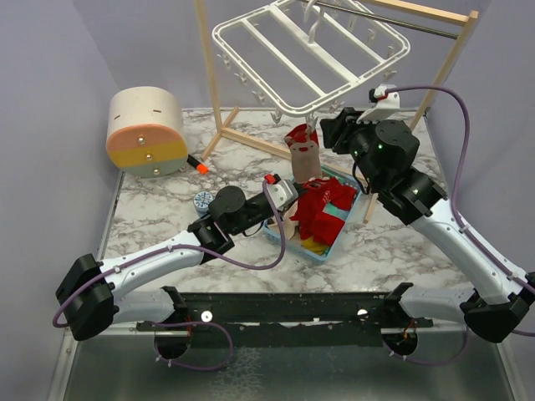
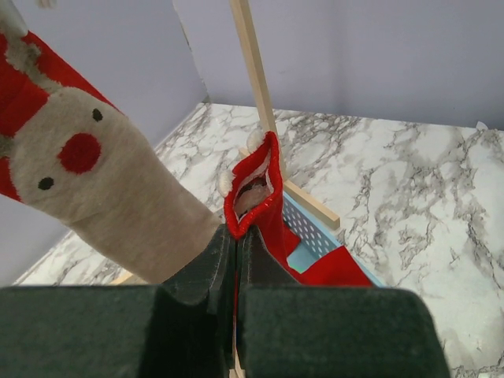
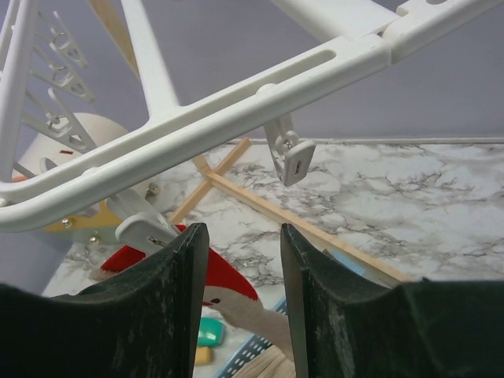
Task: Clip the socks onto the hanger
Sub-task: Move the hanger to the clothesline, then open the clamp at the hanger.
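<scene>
The white hanger [image 1: 309,54] hangs from the wooden stand, and a red and beige sock [image 1: 305,157] dangles from one of its clips. More red socks [image 1: 324,209] are heaped in the light-blue basket [image 1: 311,252]. At the basket's left edge my left gripper [image 1: 284,194] is shut on the cuff of a red sock [image 2: 256,185], its jaws pressed together [image 2: 236,248]. The clipped sock [image 2: 87,173] hangs just behind it. My right gripper [image 3: 244,236] stands open below the hanger's bar [image 3: 236,110], between two clips [image 3: 291,157], with nothing in it.
The wooden stand [image 1: 213,83] has feet spread over the marble table behind the basket. A round pink and yellow box [image 1: 146,132] stands at the back left, with an orange marker [image 1: 198,164] and a small blue disc [image 1: 203,199] near it.
</scene>
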